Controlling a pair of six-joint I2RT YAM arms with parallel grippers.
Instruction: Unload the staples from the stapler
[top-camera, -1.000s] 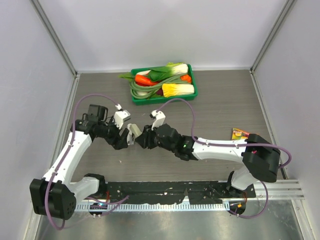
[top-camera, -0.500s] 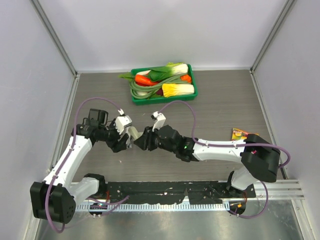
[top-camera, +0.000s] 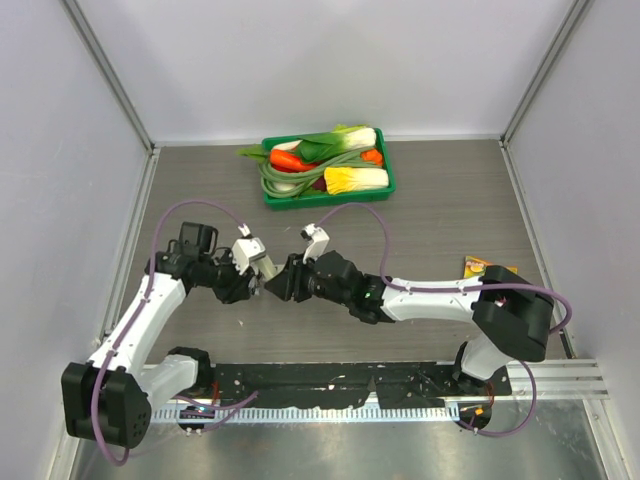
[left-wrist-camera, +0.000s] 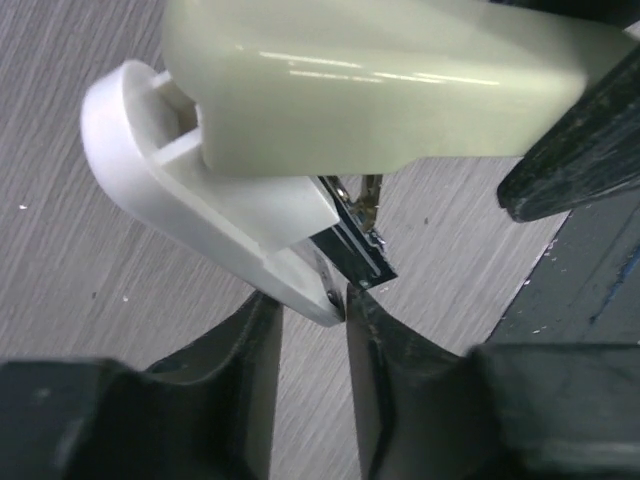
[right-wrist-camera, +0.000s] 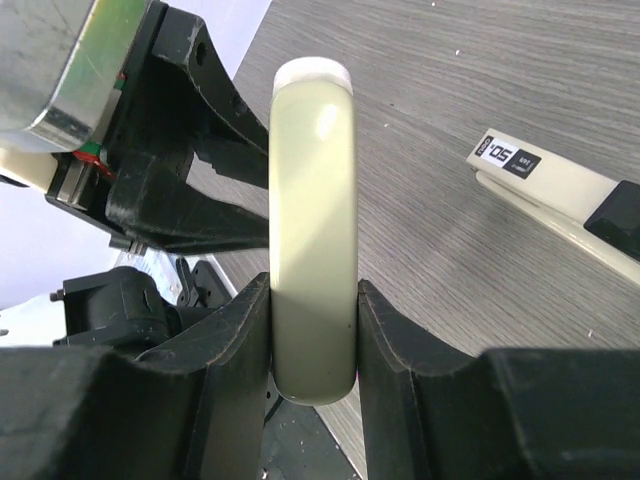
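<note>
The stapler hangs above the table between my two grippers. In the right wrist view its cream arm stands on edge, and my right gripper is shut on it from both sides. In the left wrist view the cream arm fills the top, with a white end piece and a black metal magazine poking out below. My left gripper has its narrow jaws pinched on the white piece's lower tip. The staples are hidden. The grippers nearly meet in the top view: left gripper, right gripper.
A green tray of vegetables stands at the back centre. A small red-and-yellow box lies on the right, by the right arm's shoulder. A cream bar with a printed label shows at the right of the right wrist view. Grey walls close three sides.
My left gripper has barely moved at the stapler's end, and its jaws have narrowed onto it. The right gripper has shifted slightly left, still holding the stapler.
</note>
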